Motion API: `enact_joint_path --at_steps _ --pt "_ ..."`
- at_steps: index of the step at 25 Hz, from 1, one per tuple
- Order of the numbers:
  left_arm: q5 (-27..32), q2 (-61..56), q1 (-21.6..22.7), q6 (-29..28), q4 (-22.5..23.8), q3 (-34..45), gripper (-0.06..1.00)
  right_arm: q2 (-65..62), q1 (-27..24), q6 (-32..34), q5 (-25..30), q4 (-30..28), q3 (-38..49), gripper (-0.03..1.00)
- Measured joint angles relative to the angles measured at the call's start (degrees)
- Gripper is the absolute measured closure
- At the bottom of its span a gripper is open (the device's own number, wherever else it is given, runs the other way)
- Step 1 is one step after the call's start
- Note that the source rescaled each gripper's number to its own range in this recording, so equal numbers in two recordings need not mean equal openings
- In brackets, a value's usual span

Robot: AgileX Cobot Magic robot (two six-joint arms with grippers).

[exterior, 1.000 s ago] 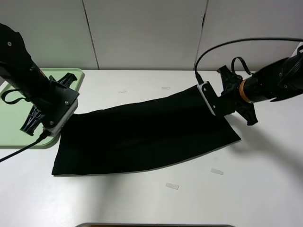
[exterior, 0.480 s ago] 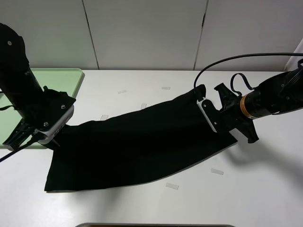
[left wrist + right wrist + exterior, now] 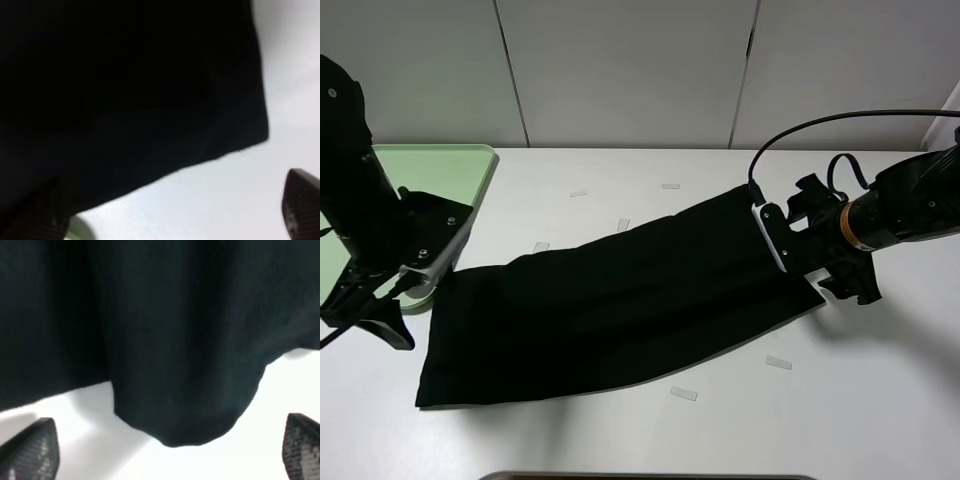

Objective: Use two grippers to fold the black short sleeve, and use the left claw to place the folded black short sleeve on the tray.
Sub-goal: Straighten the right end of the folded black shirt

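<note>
The left claw (image 3: 167, 214) is hanging wide open, both fingertips (image 3: 300, 205) spread far apart with nothing pinched between them. It is sitting just off the near-left end of the black short sleeve (image 3: 620, 300), well up over the table (image 3: 620, 430). The right gripper (image 3: 166, 449) is also gaping wide and gripping nothing, with a rounded fold of cloth lying just ahead of its tips at the shirt's far-right end. The shirt is lying flat on the table as a long narrow band running from beside the tray's corner on the left, slanting up to the right arm. No lettering is showing, so the printed side is probably tucked in or facing down. The tray (image 3: 450, 175) is sitting at the far-left edge, partly hidden behind the left arm, and no cloth is resting on it. A few small tape marks (image 3: 778, 362) are dotting the table around the shirt. As for progress, one lengthwise fold is looking done and the band is looking fairly tidy. The shirt is still too long for the tray, so at least one more fold across is likely needed. After that the left claw's pick-up and placing on the tray are remaining, so the task is looking roughly half done at best.
</note>
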Motion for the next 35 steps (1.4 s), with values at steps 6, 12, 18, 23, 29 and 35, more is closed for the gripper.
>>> enact_joint_path --at_steps 6,12,18,23,29,35 --pt "-2.92 0.00 0.00 -1.45 -0.18 0.00 0.06 -0.27 0.00 0.05 2.47 1.19 0.00 -0.03" --pt "-11.55 -3.18 0.00 -4.97 0.83 -1.39 0.06 -8.41 0.00 2.83 4.54 1.45 -2.96 -0.03" --pt "-23.96 -13.99 0.05 -13.54 -0.41 -6.48 0.06 -21.89 0.00 17.45 0.86 2.76 -6.62 -0.03" --pt "-28.44 -27.55 0.05 -22.58 -4.07 -7.54 0.04 -34.32 0.00 31.98 -4.94 4.16 -7.25 -0.03" --pt "-25.45 -41.59 0.05 -24.18 -5.12 -7.54 -0.05 -46.94 0.00 36.08 -9.30 4.70 -7.25 -0.03" --pt "-16.68 -57.37 0.05 -34.77 -5.15 -7.55 -0.06 -57.11 0.00 36.27 -10.39 11.68 -7.25 -0.03"
